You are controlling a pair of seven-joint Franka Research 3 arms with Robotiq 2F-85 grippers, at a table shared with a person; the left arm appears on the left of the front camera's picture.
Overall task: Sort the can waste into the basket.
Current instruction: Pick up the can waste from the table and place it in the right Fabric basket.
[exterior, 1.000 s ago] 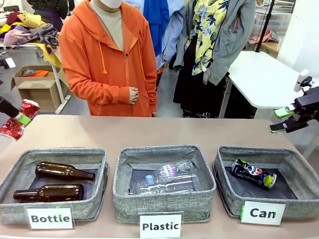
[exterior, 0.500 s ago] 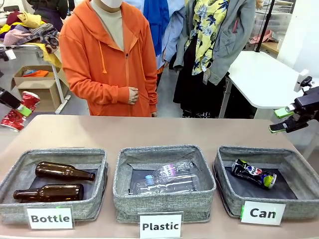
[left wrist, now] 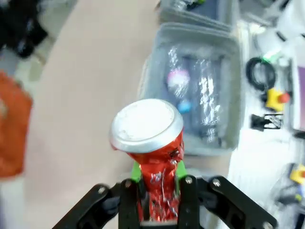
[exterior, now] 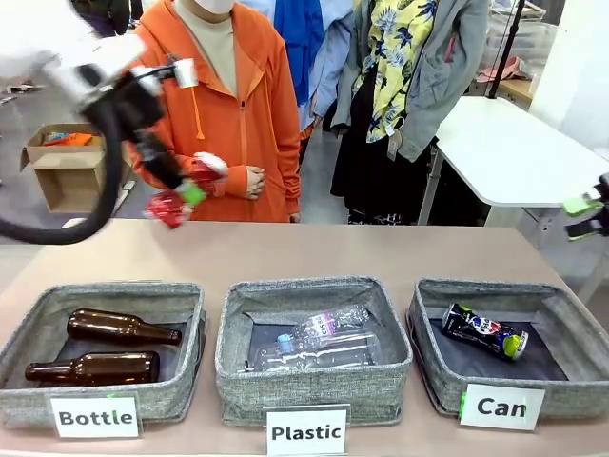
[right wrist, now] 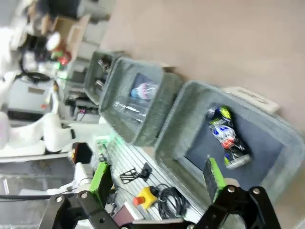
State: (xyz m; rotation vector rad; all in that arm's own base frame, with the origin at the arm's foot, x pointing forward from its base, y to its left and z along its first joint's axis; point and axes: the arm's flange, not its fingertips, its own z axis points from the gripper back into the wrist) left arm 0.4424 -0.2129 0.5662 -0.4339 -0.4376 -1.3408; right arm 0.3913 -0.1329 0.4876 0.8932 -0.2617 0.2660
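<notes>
**Red can held above the bench's far left**

The left gripper [exterior: 183,193] is clamping the red can [exterior: 179,195] between its pads, silver top [left wrist: 147,125] outward, above the bench [exterior: 314,252] near its far left edge. The right gripper [exterior: 588,216] is hanging wide and empty at the right edge. The black can [exterior: 483,332] is lying in the Can basket [exterior: 561,390] at the near right corner. Between the red can and that basket is standing the Plastic bin [exterior: 314,386], holding clear bottles [exterior: 319,341], and at the near left is the Bottle bin [exterior: 29,400] with brown bottles [exterior: 105,347].

- White left arm [exterior: 57,48] trailing a thick black cable [exterior: 90,205].
- Black left gripper [left wrist: 157,200] with green pads and silver screws.
- Person [exterior: 214,114] wearing an orange zip hoodie.
</notes>
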